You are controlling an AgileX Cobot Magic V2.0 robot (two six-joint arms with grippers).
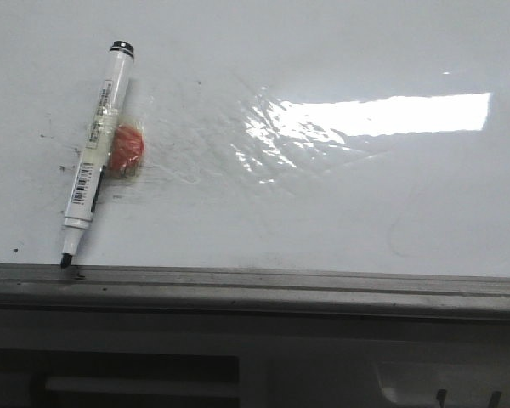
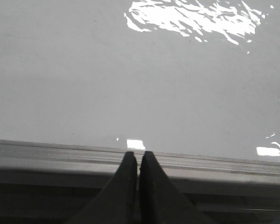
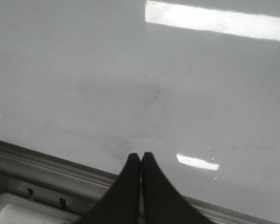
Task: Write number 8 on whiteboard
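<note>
The whiteboard (image 1: 323,204) is glossy white with faint grey smears and small black specks; no drawn number 8 shows on it. A white marker (image 1: 97,151) with a black cap end lies uncapped on the board at the left, its black tip touching the near grey edge rail (image 1: 280,285). A small red-orange lump (image 1: 127,150) sits against the marker's right side. My left gripper (image 2: 139,154) is shut and empty over the rail. My right gripper (image 3: 140,155) is shut and empty over the board's near edge. Neither gripper shows in the front view.
Bright light reflections lie on the board's middle and right (image 1: 382,115). A patch of fine black specks (image 3: 116,147) lies just ahead of my right gripper. A white plastic part (image 3: 18,210) sits below the rail near my right gripper.
</note>
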